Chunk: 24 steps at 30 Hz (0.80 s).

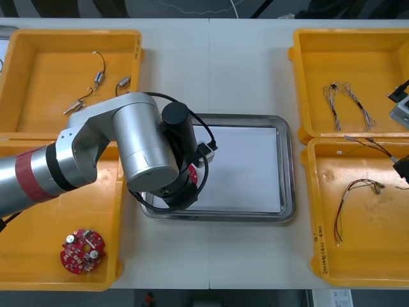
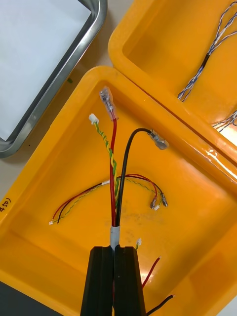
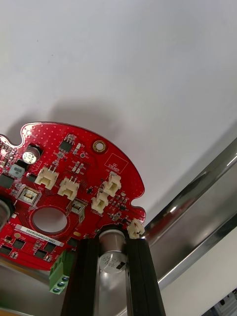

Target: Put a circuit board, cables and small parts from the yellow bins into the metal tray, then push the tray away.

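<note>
Left pincer, clamped on a silver capacitor of the round red circuit board, holds it over the near left corner of the metal tray, so I judge the release lies straight down; right pincer, closed on a cable bundle, hangs right of the tray.

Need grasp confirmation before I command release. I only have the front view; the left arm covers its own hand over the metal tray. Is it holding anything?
Observer: Yes. The left hand holds a round red circuit board, gripping it by a silver capacitor.
Operator: Over the tray's inside or the rim?
Observer: Over the white inside of the shiny metal tray; the rim runs close beside the board.
Operator: Right hand?
Observer: The right hand is shut on a bundle of red, black and twisted yellow-green cables, over a yellow plastic bin.
</note>
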Each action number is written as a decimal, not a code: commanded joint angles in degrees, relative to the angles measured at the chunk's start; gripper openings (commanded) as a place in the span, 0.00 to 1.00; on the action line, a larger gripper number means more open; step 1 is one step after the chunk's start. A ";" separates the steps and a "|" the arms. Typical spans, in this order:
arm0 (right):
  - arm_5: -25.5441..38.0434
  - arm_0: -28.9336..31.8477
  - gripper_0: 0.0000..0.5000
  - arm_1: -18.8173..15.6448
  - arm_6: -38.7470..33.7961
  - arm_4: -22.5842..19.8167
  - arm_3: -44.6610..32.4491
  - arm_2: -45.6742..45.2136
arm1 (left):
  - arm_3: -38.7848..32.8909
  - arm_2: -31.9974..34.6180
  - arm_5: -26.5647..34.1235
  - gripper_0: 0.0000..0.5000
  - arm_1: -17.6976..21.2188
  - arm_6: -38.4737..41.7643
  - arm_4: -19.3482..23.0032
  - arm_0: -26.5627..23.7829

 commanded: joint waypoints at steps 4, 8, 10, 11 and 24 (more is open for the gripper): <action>0.19 0.63 0.00 -2.08 2.74 -0.54 -0.36 -1.52 | -0.53 -1.83 -0.67 0.58 -0.77 4.51 -1.02 -2.43; 0.19 0.55 0.00 -2.00 3.01 -0.36 -0.36 -1.52 | -0.53 -1.83 -0.67 1.00 -0.68 4.86 -0.75 -2.43; 0.19 0.55 0.00 -2.00 3.10 -0.45 -0.36 -1.52 | -0.53 -1.83 -0.67 1.00 -0.68 5.03 -0.67 -2.52; 0.19 0.55 0.00 -2.00 3.18 -0.63 -0.36 -1.52 | -0.53 -1.83 -0.67 1.00 -0.68 5.21 -0.67 -2.52; 0.19 -1.39 0.00 -2.00 4.24 -6.43 -0.98 -1.26 | -3.52 6.26 2.23 1.00 0.73 5.65 2.85 -2.61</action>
